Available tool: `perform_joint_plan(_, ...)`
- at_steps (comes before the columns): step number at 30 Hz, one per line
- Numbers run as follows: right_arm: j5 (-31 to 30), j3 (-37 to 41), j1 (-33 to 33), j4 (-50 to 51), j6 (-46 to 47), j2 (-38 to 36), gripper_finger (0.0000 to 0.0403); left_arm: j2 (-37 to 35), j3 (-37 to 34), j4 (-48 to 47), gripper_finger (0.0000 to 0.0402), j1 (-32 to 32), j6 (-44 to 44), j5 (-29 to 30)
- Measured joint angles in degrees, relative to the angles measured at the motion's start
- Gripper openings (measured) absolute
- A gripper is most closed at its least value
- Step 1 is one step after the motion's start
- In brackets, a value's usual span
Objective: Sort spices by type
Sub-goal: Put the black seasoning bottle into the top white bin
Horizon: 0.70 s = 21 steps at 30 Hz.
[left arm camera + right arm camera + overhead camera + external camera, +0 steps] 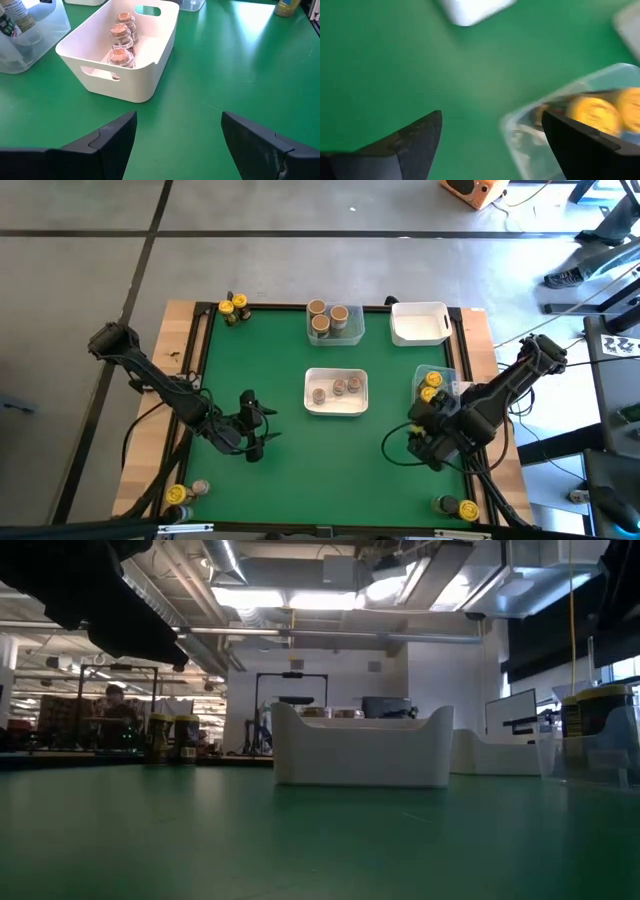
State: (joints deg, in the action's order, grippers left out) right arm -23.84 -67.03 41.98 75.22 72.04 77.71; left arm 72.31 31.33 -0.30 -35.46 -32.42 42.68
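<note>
Yellow-lidded spice jars (pixel 431 386) sit grouped in clear tray (pixel 447 373), frame right; our right hand (pixel 490 142) released beside it, left hand (pixel 177 145) empty.

Spice jars (pixel 340 387) upright, grouped in trays, table corners.
</note>
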Motion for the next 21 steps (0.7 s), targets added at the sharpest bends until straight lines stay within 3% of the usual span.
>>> perform_joint_plan(9,10.76,-0.03,3.55,-13.72,-0.60,3.71,0.0342,0.81,0.02,10.95,0.0288,-0.02,4.94,0.04)
perform_joint_plan(14,16.12,-2.56,7.23,-12.82,7.22,7.23,0.0342,3.42,0.02,16.09,0.0288,-0.07,5.43,0.02)
perform_joint_plan(21,22.69,-10.98,12.28,-3.81,17.11,13.13,0.0342,6.12,0.02,17.46,0.0288,-0.07,5.71,0.00)
